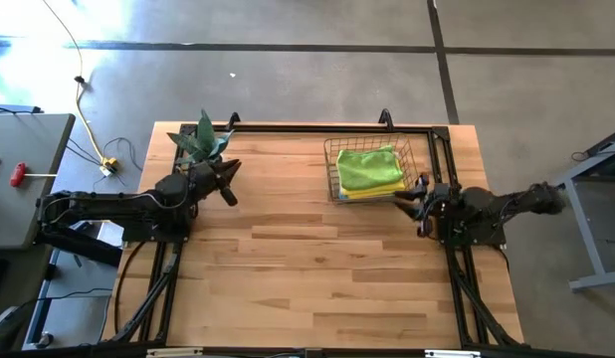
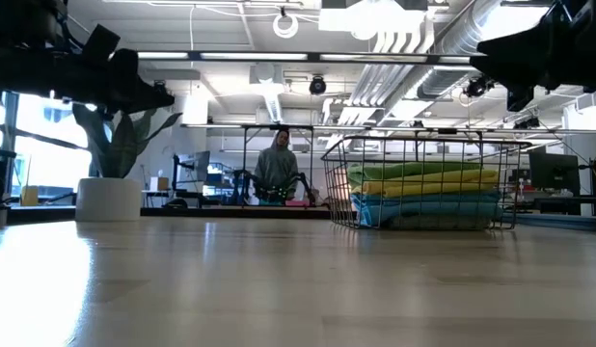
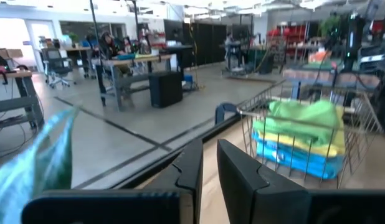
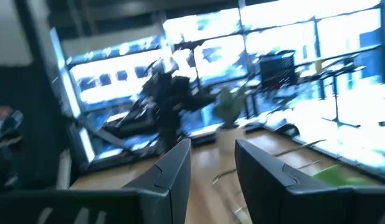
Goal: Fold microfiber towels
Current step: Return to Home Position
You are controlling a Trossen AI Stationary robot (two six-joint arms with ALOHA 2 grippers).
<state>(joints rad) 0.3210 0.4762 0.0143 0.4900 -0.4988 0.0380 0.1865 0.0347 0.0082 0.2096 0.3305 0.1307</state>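
Note:
Folded microfiber towels (image 1: 370, 169) lie stacked in a wire mesh basket (image 1: 334, 159) at the table's far right, lime green on top. The low view shows the lime green, yellow and teal blue layers (image 2: 428, 196); the stack also shows in the left wrist view (image 3: 301, 140). My left gripper (image 1: 229, 182) hovers at the far left beside a potted plant, empty, its fingers (image 3: 194, 163) almost together. My right gripper (image 1: 415, 204) hovers just off the basket's near right corner, open and empty; its fingers (image 4: 174, 167) point toward the table's left.
A small potted plant (image 1: 202, 142) stands at the table's far left corner, close to my left gripper; it is also in the low view (image 2: 110, 188). The table's middle and near wooden surface (image 1: 317, 278) is bare. A person (image 2: 279, 173) stands in the room beyond.

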